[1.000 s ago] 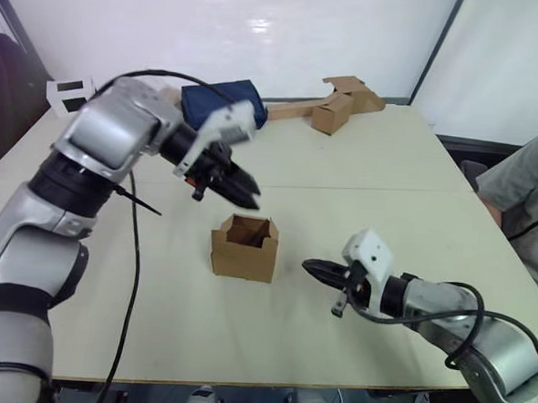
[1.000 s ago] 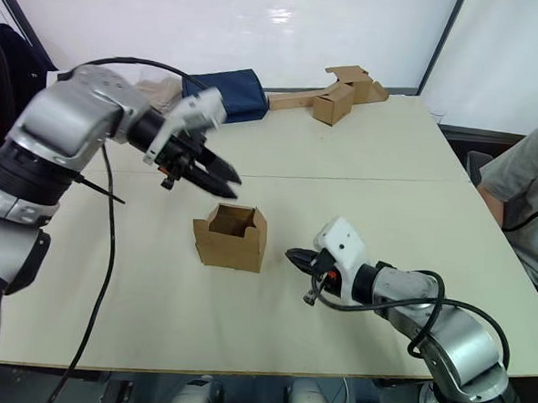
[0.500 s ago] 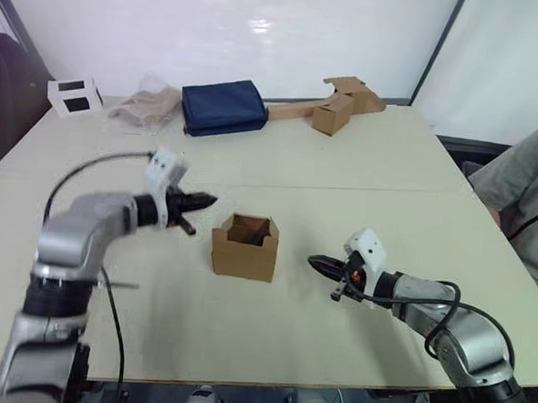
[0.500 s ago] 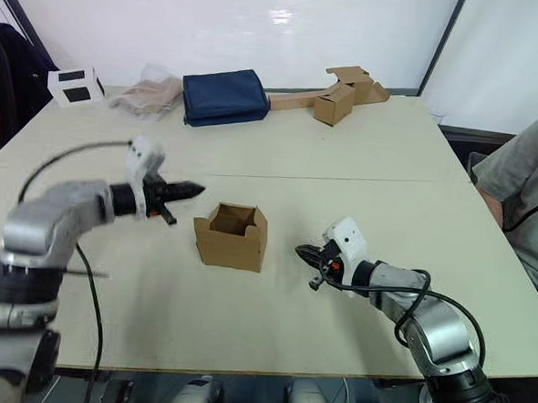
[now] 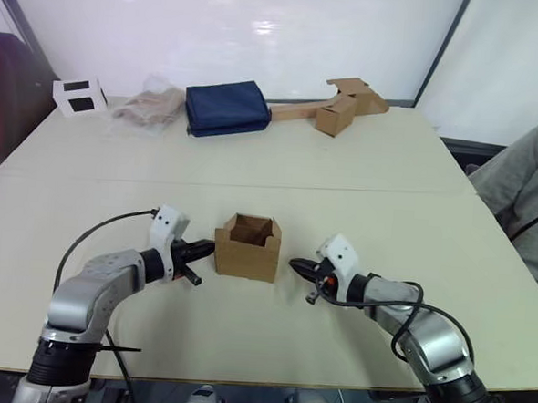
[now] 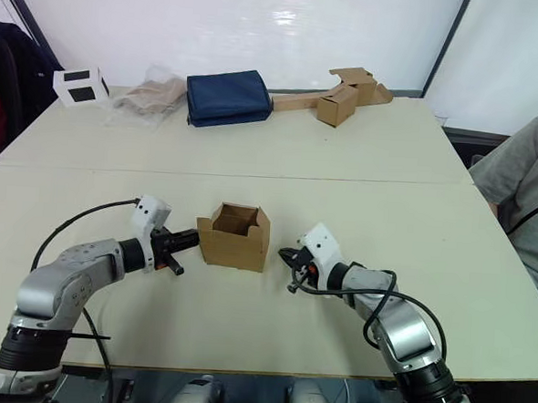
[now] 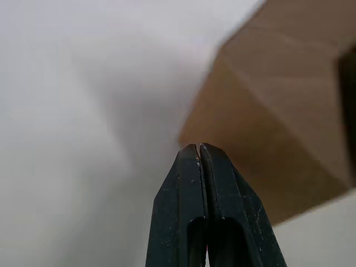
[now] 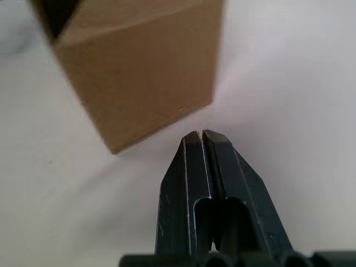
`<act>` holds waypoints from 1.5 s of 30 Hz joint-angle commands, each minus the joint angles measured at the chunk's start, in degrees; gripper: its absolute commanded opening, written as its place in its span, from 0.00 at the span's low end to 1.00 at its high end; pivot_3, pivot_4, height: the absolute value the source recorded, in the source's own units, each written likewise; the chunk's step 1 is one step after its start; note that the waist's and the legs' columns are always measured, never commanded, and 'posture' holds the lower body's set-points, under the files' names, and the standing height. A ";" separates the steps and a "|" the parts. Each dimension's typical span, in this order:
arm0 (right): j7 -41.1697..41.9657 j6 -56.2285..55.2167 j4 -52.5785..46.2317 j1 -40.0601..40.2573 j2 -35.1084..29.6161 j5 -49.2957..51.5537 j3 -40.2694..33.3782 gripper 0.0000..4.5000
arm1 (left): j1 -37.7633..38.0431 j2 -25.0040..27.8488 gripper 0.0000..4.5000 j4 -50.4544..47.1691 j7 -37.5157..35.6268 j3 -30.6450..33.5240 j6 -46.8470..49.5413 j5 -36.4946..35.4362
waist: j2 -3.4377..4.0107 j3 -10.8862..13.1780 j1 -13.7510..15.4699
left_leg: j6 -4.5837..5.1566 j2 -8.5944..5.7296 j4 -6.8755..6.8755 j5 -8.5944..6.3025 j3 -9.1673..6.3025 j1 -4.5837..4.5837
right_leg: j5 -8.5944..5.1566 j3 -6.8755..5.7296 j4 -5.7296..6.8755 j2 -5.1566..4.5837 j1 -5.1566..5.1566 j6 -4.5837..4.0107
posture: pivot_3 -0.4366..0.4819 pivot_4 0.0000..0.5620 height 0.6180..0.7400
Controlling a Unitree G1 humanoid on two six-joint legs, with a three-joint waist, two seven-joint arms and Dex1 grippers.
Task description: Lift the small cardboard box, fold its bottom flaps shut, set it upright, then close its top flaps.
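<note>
While earlier apart, left gripper (image 5: pixel 209 247), right gripper (image 5: pixel 294 264) now flank small cardboard box (image 5: pixel 247 247).

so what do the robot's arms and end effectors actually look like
Both arms are silver-grey metal with rounded segments and black joints. Each wrist carries a small white block, and a thin black cable loops loosely beside each arm. The left end effector and right end effector each have two slim, tapered black fingers.

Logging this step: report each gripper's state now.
Left gripper: closed, holding nothing, tips at the small cardboard box.
Right gripper: closed, holding nothing.
</note>
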 commanded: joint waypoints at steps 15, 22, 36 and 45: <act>3.87 0.43 -5.95 4.29 -5.10 -0.85 -1.62 0.00 | 3.11 1.95 0.01 -4.88 -3.28 -7.68 -1.24 -1.06 | -0.01 0.00 0.02 | 0.01 0.00 0.00 0.00 -0.01 0.07 | 0.00 -0.01 -0.02 0.02 0.09 0.00 | 0.48 0.27 1.00; 6.47 -2.01 -4.94 4.72 -8.48 -0.67 -5.57 0.00 | 1.31 7.44 0.01 -2.04 -10.33 -3.72 -3.78 -3.66 | -0.01 0.00 0.13 | 0.01 0.00 0.00 0.00 -0.01 0.07 | 0.00 -0.02 -0.03 0.02 0.10 0.00 | 0.48 0.27 1.00; 11.49 4.34 -6.20 -6.28 -10.40 11.51 -16.33 0.00 | -18.08 8.96 0.01 8.51 -19.18 -5.77 -5.84 -5.52 | -0.02 0.01 -0.09 | 0.03 0.01 -0.08 -0.01 -0.01 0.08 | 0.00 -0.04 -0.18 0.03 0.16 0.00 | 0.48 0.27 1.00; 8.94 5.59 -9.25 -5.26 -6.63 11.55 -12.17 0.00 | -20.92 6.51 0.01 13.61 -22.25 -11.32 -11.80 -0.98 | -0.02 0.01 -0.03 | 0.02 0.00 -0.03 -0.01 -0.01 0.07 | 0.00 -0.05 -0.12 0.03 0.15 0.00 | 0.48 0.27 1.00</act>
